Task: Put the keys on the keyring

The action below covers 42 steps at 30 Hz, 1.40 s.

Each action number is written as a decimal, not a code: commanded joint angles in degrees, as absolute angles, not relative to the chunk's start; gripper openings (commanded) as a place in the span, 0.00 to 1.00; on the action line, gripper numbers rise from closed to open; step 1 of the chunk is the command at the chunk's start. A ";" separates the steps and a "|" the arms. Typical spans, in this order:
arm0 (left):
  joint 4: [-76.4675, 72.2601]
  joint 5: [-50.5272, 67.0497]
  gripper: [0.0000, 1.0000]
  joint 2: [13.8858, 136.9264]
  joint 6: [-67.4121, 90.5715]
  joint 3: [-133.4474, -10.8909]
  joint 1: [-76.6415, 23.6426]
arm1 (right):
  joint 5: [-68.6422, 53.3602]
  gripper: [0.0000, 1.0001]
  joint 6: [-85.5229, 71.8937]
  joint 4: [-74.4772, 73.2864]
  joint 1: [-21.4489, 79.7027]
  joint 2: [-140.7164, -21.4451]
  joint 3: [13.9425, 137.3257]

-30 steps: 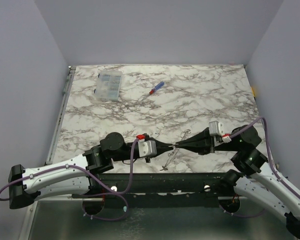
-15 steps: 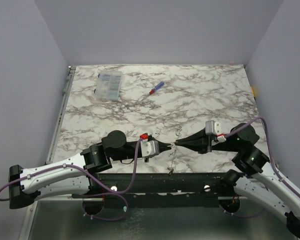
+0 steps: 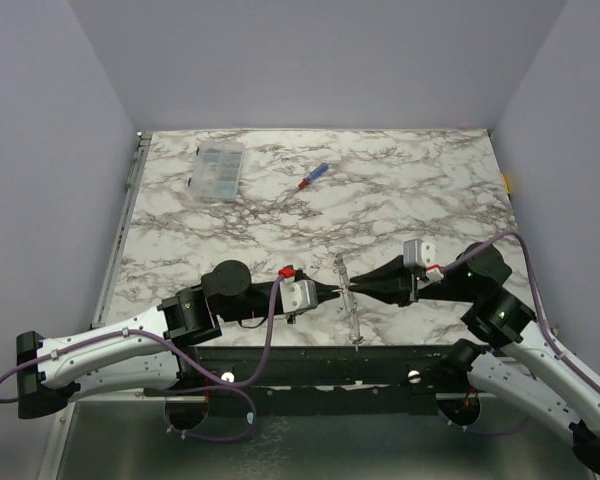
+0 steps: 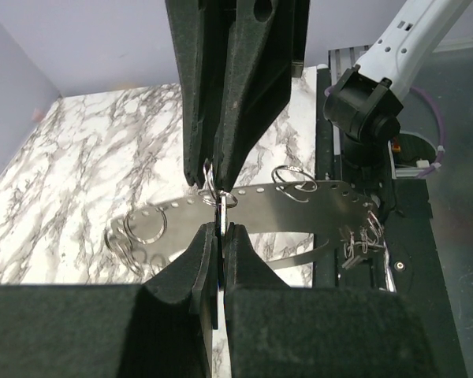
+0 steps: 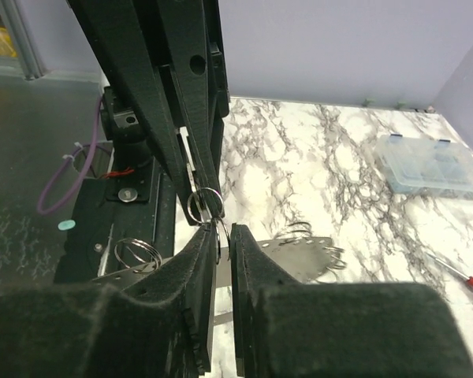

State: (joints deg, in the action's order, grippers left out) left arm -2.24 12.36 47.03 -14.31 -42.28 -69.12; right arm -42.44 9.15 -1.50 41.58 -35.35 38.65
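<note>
Left claw point(image 3: 332, 292): clamped on keyring point(image 4: 284, 213), lower centre. Right claw point(image 3: 354, 290): barely parted alongside, gripping nothing. Mid-threading, probably; next: open left claw.

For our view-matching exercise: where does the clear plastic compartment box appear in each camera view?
Top external: compartment box, upper left of the table.
Left wrist: not in it.
Right wrist: compartment box at the right edge, mid-height.
Shared landmark: the perforated keyring carrying wire rings.
</note>
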 commanded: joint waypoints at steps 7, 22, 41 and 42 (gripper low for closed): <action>-0.09 5.40 0.00 46.05 -16.46 -45.76 -69.44 | -41.26 0.44 9.80 -2.18 41.37 -34.52 40.26; 1.80 -4.44 0.00 51.19 -16.86 -47.12 -69.41 | -33.19 0.65 9.15 -5.01 41.36 -31.08 38.76; -2.63 -13.53 0.00 65.17 -17.82 -48.57 -67.58 | -9.92 0.80 5.92 -7.14 41.35 -31.86 35.19; -2.77 -13.10 0.00 66.30 -17.81 -48.91 -66.88 | -9.04 0.80 5.85 -7.39 41.35 -31.81 35.19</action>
